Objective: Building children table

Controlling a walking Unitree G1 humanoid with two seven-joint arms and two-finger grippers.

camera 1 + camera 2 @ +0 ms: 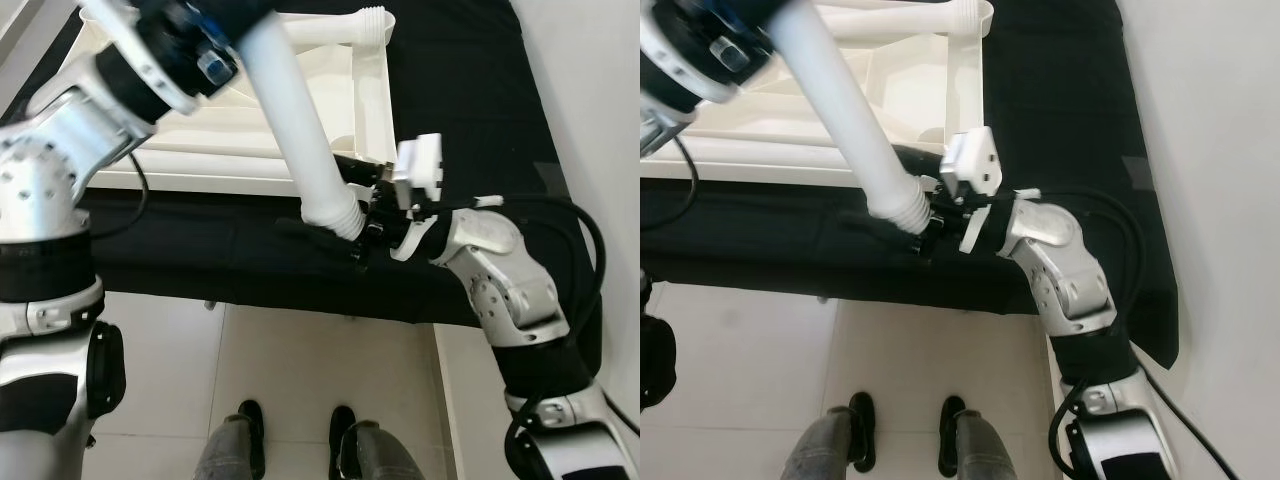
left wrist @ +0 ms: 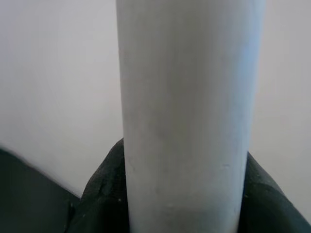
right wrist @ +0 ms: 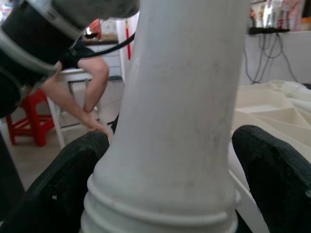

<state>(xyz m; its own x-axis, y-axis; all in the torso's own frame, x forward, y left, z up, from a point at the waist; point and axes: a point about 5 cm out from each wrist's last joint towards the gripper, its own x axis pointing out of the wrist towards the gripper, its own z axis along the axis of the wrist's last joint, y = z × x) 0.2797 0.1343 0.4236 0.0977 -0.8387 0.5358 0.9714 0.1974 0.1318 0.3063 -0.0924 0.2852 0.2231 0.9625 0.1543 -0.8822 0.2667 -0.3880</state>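
While the tabletop (image 1: 330, 110) lies upside down on the black cloth (image 1: 460, 90), the leg (image 1: 295, 120) is held slanting above it by both grippers. At its upper end the left gripper (image 2: 170, 204) is clamped around it. At its threaded end the right gripper (image 3: 170, 160) is closed around it.

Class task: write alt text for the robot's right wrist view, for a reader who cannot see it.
A smooth white plastic table leg with a ribbed threaded end stands close to the camera between the right end effector's two black padded fingers, which flank it on either side. Behind it are a cream moulded tabletop, a red stool and a seated person's bare legs.
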